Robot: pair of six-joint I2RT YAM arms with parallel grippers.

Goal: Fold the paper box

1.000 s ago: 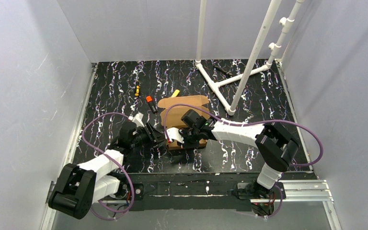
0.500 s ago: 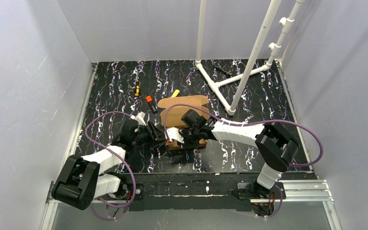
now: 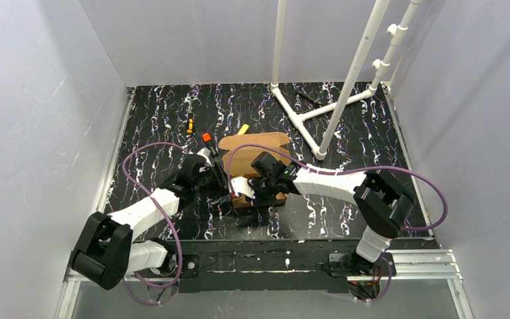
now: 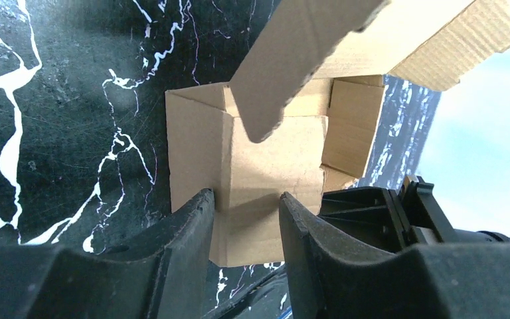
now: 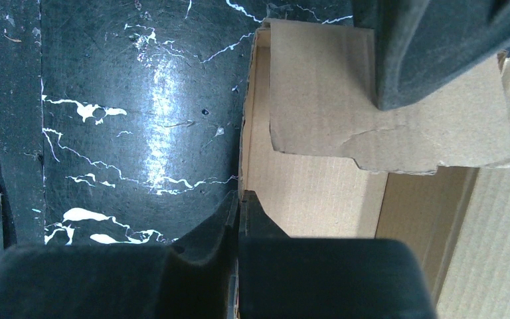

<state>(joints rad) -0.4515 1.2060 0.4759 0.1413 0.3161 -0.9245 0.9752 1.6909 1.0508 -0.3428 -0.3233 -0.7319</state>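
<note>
A: Where is the brown corrugated cardboard paper box (image 3: 252,141) to be found?
B: It is seen near the middle of the black, white-veined marbled worktop (image 3: 153,133). It is partly folded: walls are raised and a broad lid flap is laid open toward the far side

A: How is the right gripper (image 5: 239,212) to be described?
B: Its jaws are drawn almost together on the thin edge of one box wall, so the paper box (image 5: 319,113) is pinched there. In the right wrist view the open inside of the box is shown just beyond the fingers, with an uneven-edged flap bent over it

A: And the left gripper (image 4: 246,211)?
B: Its jaws are held apart. In the left wrist view a cardboard face of the paper box (image 4: 272,159) is seen in the gap and reaches past both fingers (image 4: 186,232), and shadow is cast on it just ahead of the tips. Whether that face is touched cannot be told. A long flap is seen slanting across the box

A: How are the arms placed, seen from above?
B: Both are set at the near side of the box, one from each side, with their tips close together

A: What else is found on the worktop?
B: A white plastic pipe frame (image 3: 305,123) is stood at the far right, apart from the box. A small orange and black marker-like stick (image 3: 208,144) is laid just left of the lid flap, and a yellow piece (image 3: 242,129) is seen just behind it
</note>
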